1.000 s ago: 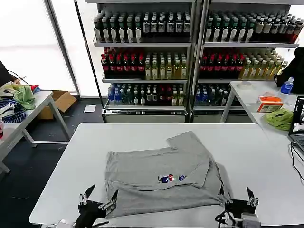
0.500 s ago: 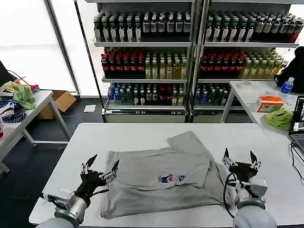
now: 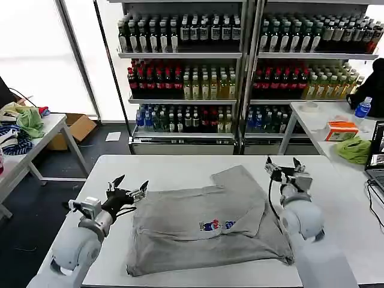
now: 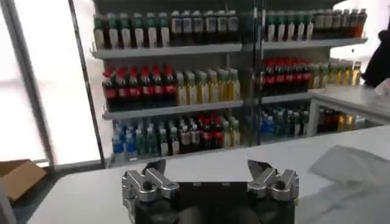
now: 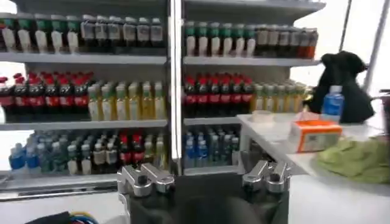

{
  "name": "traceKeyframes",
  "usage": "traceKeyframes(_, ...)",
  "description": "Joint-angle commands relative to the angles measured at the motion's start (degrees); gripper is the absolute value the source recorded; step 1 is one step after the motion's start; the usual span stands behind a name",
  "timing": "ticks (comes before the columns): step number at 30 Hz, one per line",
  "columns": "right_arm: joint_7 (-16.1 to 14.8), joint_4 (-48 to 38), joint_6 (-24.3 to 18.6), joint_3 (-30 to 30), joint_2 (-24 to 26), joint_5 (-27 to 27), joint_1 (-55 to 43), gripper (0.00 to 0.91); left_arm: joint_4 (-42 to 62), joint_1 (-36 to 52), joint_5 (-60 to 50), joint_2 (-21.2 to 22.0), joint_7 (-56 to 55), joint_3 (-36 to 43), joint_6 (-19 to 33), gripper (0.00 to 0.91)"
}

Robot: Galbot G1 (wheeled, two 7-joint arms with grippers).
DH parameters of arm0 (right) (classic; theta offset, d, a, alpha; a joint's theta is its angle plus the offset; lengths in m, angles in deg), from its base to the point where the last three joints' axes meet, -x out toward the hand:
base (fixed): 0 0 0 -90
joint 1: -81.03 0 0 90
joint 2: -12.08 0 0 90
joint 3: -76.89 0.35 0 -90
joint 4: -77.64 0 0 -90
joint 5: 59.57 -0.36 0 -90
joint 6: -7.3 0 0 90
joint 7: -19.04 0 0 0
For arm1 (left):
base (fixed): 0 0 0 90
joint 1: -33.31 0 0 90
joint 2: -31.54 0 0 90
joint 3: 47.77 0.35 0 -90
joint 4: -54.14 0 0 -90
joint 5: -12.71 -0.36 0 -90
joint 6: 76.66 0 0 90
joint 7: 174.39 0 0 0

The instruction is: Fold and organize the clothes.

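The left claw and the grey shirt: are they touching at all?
No. In the head view the open left gripper sits just above the grey shirt's far left corner, clear of it.

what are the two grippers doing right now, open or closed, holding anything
Left gripper: open, holding nothing, raised beside the shirt's left edge.
Right gripper: open, holding nothing, above the table past the shirt's right side.

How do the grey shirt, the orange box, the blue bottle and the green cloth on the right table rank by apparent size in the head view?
1. Grey shirt, by far.
2. Green cloth.
3. Orange box, close to the cloth; unsure.
4. Blue bottle.
The shirt lies nearer the camera.
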Motion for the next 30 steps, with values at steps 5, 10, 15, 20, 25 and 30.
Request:
traceKeyframes(5,-2.75,-20.64,1.57,-7.65,-2.97,-0.77,-15.33,0.907,15.38,11.58,3.01,-2.21,1.15,7.2,-3.67,0.907)
traceKeyframes(10,-3.67,-26.66,1.67,-7.45,-4.86,0.06,-17.2,0.907,18.56,12.78,2.98,-1.42,1.62,8.21,-3.67,0.907)
traceKeyframes(15,-4.87,-31.24,1.62,-5.76,-7.1,0.79,-17.18,0.907,19.4,12.55,2.71,-0.72,1.54,8.36,-3.68,0.907)
traceKeyframes(20,-5.66,-31.24,1.18,-5.64,-7.91,2.34,-15.78,0.907,19.76,11.89,2.25,-0.6,1.56,8.39,-3.67,0.907)
traceKeyframes(25,-6.07,-31.26,1.23,-5.41,-8.74,2.88,-14.88,0.907,19.84,11.63,2.06,0.22,1.43,7.97,-3.69,0.907)
traceKeyframes(30,-6.4,-32.03,1.19,-5.66,-9.0,3.08,-14.31,0.907,20.09,10.89,1.06,1.16,1.5,7.72,-3.68,0.907)
